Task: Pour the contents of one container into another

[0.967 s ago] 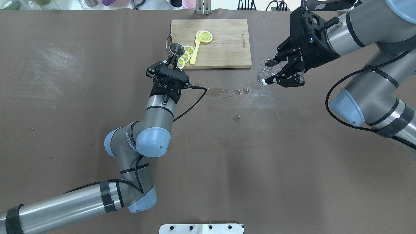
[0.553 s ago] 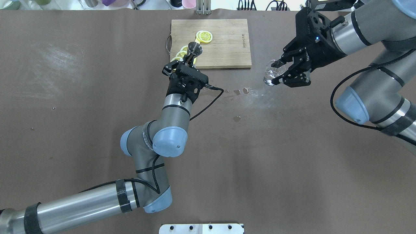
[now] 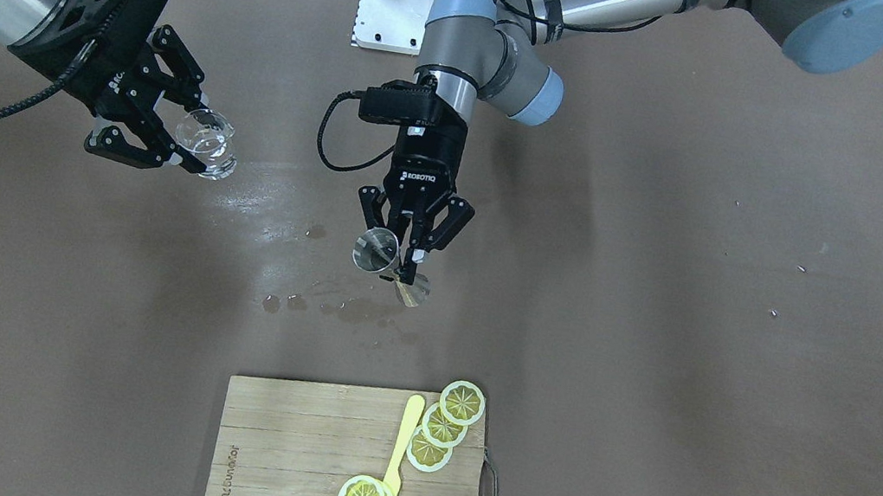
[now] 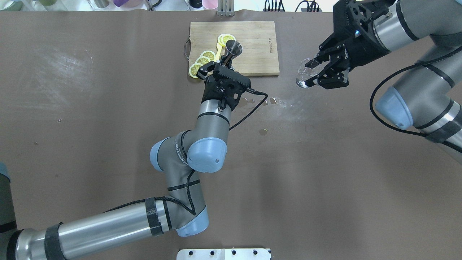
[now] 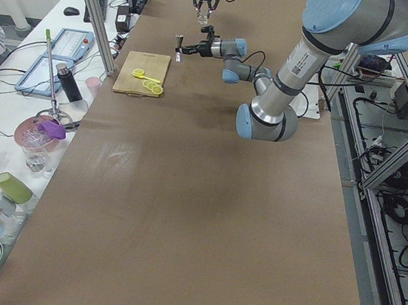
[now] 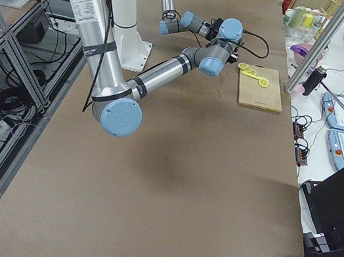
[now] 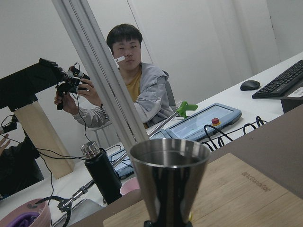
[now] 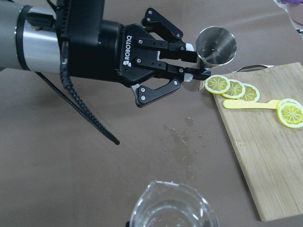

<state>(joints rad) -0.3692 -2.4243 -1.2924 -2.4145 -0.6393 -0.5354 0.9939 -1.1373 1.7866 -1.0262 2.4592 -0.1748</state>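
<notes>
Steel jigger (image 4: 232, 48) is pinched at its waist by the left claw (image 4: 221, 66), both fingers pressed onto it. It's held off the brown surface (image 4: 108, 108), upper centre of the overhead view, just beside the lemon-slice corner of the wooden cutting board (image 4: 252, 57). The right wrist view looks into the jigger's mouth at its upper right.

Right claw (image 4: 313, 72) sits upper right in the overhead view, closed around a clear glass beaker (image 4: 306, 72), also airborne and well apart from the jigger. The beaker's rim and spout fill the bottom edge of the right wrist view; can't tell the fill level.

On the board: lemon slices (image 4: 202, 61) in a row by the handle end, two more (image 4: 226, 39) further up, and a yellow plastic utensil (image 8: 251, 104) lying between them.

Small wet patches (image 4: 269, 102) dot the surface between the two claws, below the board in the overhead view.

Left wrist view shows a person (image 7: 128, 90) holding a camera behind the jigger, with a black bottle (image 7: 102, 172) at lower left.
</notes>
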